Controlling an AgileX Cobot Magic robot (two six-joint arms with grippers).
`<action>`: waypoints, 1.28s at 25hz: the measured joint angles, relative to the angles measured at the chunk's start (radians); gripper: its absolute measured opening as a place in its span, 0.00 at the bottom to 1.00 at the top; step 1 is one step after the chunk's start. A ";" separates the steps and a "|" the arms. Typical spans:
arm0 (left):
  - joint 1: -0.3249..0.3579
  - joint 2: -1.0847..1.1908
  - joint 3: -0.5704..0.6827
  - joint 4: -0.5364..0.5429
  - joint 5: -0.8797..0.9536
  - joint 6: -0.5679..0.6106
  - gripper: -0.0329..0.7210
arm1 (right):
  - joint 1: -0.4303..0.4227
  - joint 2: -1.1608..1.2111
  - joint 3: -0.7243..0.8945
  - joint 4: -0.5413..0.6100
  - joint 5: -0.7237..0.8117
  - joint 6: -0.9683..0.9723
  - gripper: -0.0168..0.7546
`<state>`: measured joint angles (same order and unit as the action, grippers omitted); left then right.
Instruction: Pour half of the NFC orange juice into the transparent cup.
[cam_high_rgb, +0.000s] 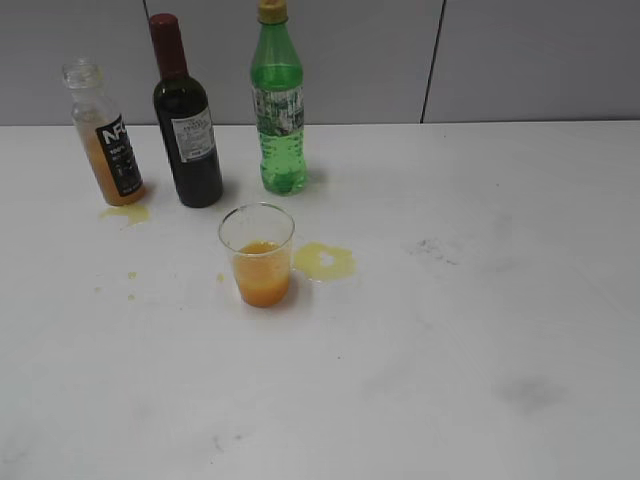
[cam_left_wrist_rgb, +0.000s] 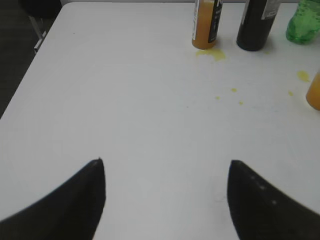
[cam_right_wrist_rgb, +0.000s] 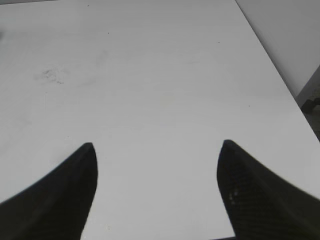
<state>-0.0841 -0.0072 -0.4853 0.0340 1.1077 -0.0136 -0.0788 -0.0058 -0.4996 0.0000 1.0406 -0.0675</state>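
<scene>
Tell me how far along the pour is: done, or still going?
It looks done. The transparent cup holds orange juice in its lower part, and the uncapped NFC orange juice stands on the table, partly emptied. Nothing is in hand: the left gripper and right gripper are open and empty. Spilled juice beside the cup remains.

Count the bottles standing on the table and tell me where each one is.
3, in a row at the back. NFC orange juice far left, uncapped; dark wine bottle beside it; green soda bottle rightmost, behind the transparent cup. None looks hidden.
</scene>
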 joint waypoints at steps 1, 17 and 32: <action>0.000 0.000 0.000 0.000 0.000 0.000 0.82 | 0.000 0.000 0.000 0.000 0.000 0.000 0.76; 0.000 0.000 0.000 -0.001 0.000 -0.001 0.82 | 0.000 0.000 0.000 0.000 0.000 -0.001 0.76; 0.000 0.000 0.000 -0.001 -0.001 -0.002 0.82 | 0.000 0.000 0.000 0.000 0.000 -0.001 0.76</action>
<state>-0.0841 -0.0072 -0.4853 0.0327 1.1067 -0.0157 -0.0788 -0.0058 -0.4996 0.0000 1.0406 -0.0682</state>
